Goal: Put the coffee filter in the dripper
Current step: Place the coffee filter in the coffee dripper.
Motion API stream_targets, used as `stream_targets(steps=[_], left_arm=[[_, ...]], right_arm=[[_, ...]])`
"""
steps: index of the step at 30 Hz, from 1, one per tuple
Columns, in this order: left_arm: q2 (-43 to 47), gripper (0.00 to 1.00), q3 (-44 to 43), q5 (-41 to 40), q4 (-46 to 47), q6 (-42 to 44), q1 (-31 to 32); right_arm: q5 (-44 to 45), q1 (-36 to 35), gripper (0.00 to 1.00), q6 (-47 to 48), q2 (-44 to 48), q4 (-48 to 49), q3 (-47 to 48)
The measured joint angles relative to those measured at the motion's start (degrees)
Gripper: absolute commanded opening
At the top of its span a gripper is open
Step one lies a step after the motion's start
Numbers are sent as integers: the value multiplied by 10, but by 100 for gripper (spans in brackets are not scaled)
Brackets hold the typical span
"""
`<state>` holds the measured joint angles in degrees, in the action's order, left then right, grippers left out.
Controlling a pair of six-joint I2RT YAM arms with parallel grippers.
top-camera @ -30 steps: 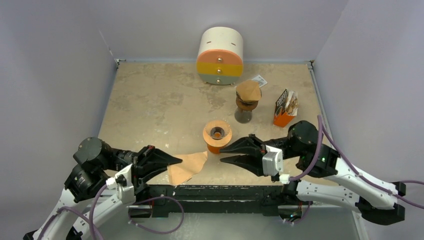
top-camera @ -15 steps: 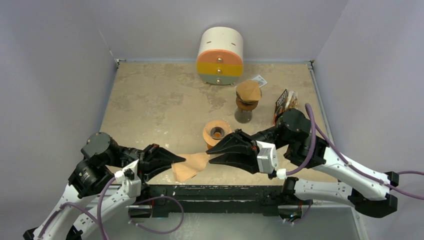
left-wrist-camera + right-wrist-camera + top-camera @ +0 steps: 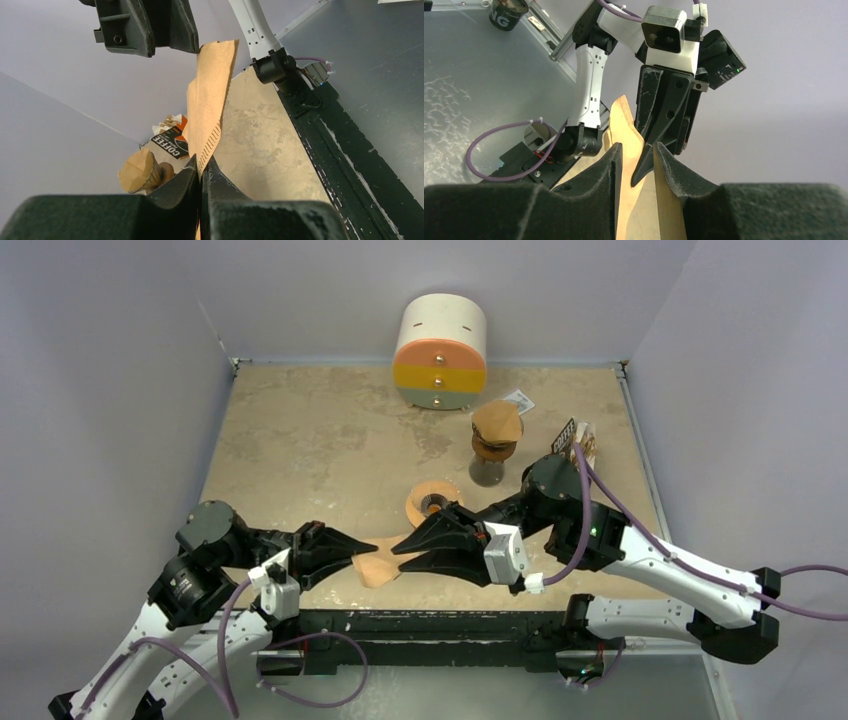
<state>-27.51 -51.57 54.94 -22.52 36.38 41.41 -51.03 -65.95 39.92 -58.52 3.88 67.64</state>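
Left fingers [image 3: 172, 192] pinch the coffee filter [image 3: 212, 95]; right fingers [image 3: 674, 170] stand parted beside its other end

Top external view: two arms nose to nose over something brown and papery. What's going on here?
The left gripper is pinching a flat brown paper coffee filter by one edge. The right gripper faces it, with its jaws open beside the filter's opposite edge and not yet closed on it. The orange dripper stands on the tan table just behind them, with no filter in it.
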Motion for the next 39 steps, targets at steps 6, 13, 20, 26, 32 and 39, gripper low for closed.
stream_targets(steps=[6,13,20,26,32,39], left_arm=[[-1,0,4,-8,6,-8,0],[-1,0,5,-12,6,-8,0],[0,0,5,-11,6,-8,0],[0,0,5,-9,6,-9,0],[0,0,5,-7,6,-9,0],[0,0,5,-2,6,-9,0]], right_arm=[[0,-7,32,0,-4,1,2],[1,-12,32,2,-3,2,2],[5,-16,32,12,-3,-1,2],[7,-16,32,22,-3,-4,2],[12,-17,32,31,-3,-11,2],[25,-21,32,47,-3,-20,2]])
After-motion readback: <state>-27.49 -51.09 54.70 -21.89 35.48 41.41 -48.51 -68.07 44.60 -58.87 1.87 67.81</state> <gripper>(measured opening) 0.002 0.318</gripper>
